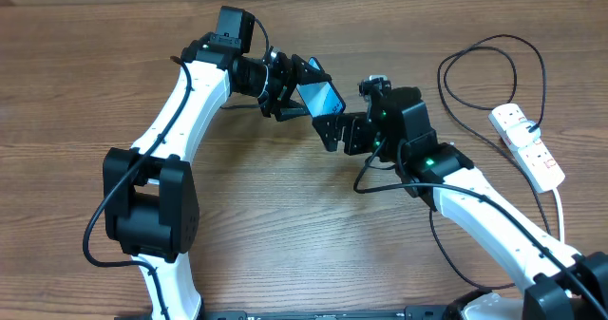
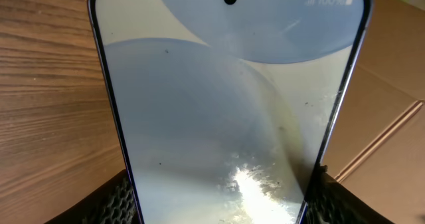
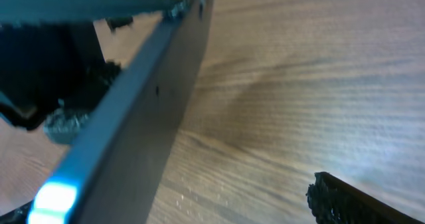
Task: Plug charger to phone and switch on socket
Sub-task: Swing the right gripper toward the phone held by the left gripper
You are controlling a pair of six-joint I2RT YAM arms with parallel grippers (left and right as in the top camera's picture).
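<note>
Left claw (image 1: 302, 90) grips phone (image 1: 321, 99); right claw (image 1: 326, 133) gapes beside it; charger (image 1: 454, 90), socket (image 1: 528, 145) close together

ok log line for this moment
left gripper: shut on phone, lifted | right gripper: open beside phone | charger cable: looped near power strip, ungripped

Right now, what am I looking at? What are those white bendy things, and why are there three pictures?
Those are two robot arms at a wooden table. One picture looks down from above. The other two come from little cameras on each arm's wrist. The left tool pinches a phone and holds it up. The right tool is open, right beside the phone, holding nothing. On the table lie a white socket strip and a thin black charger cable.
</note>
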